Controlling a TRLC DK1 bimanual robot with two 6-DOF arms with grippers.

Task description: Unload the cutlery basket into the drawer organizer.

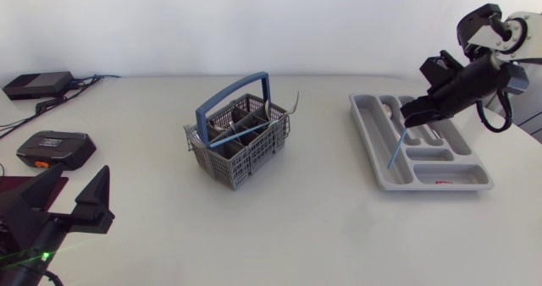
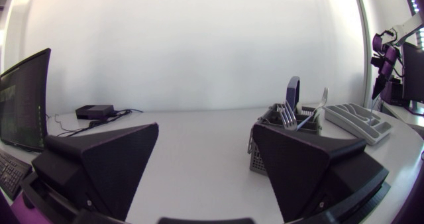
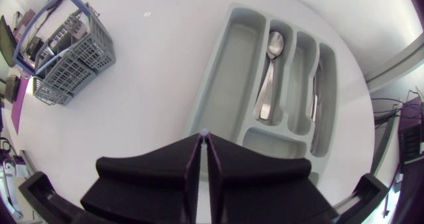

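Fingers (image 3: 189, 168) of the right gripper (image 1: 410, 122), right of frame, pinch a blue utensil (image 1: 395, 151), possibly a straw, over the drawer organizer (image 1: 367, 142), seemingly for release; left gripper (image 1: 74, 191) rests spread, lower left.

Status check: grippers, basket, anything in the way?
Left gripper open, parked. Right gripper shut on blue stick over organizer. Basket not empty. Nothing in the way.
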